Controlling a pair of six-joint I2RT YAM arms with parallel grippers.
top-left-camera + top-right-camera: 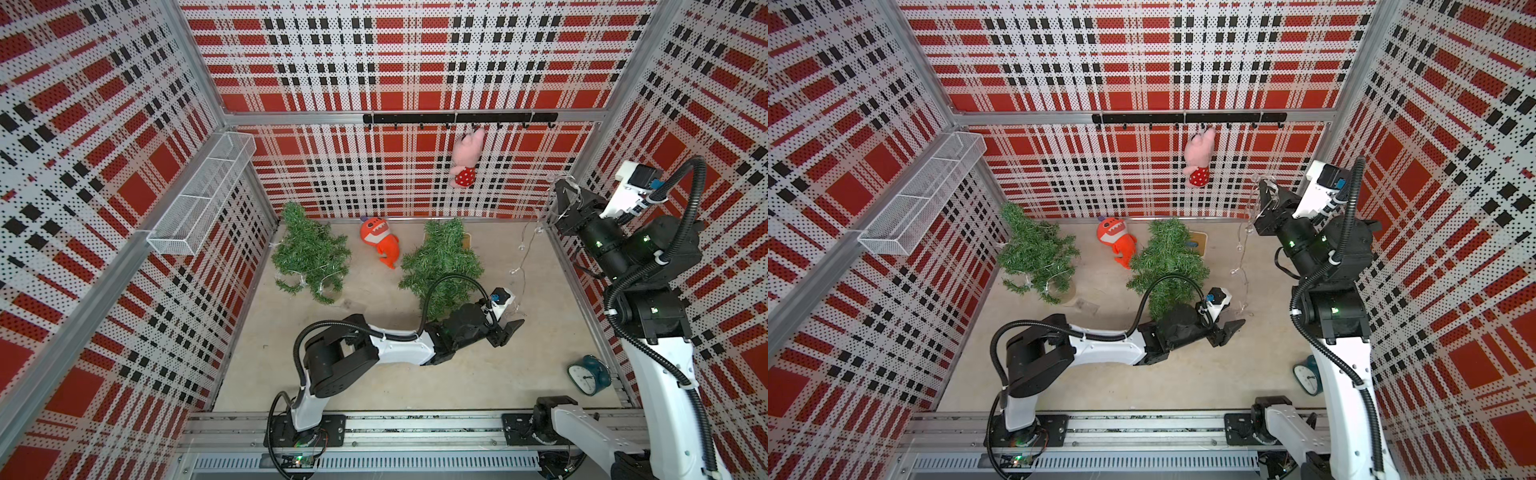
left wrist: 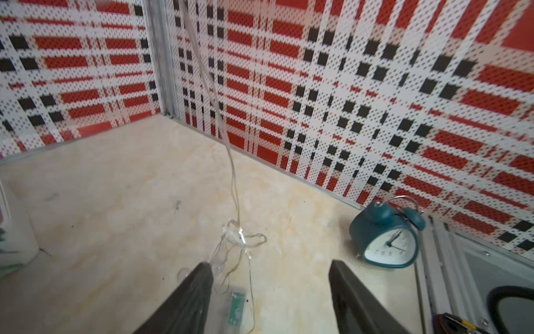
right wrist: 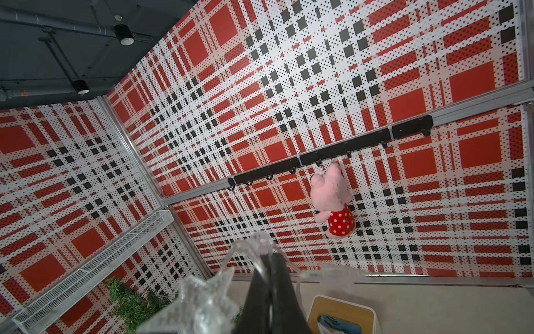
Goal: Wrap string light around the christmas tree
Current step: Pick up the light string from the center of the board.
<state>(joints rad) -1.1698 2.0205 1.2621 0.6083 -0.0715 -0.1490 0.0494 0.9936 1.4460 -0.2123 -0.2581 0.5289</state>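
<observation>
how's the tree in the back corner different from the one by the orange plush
The corner tree already carries a light strand on its lower branches; the middle tree shows none. The corner tree stands clear of both arms; the middle tree's foot is hidden behind the left arm. Both are small, green, upright artificial firs.

Orange shark plush (image 1: 380, 243), hanging pink pig plush (image 1: 466, 160), teal alarm clock (image 1: 586, 376)
</observation>
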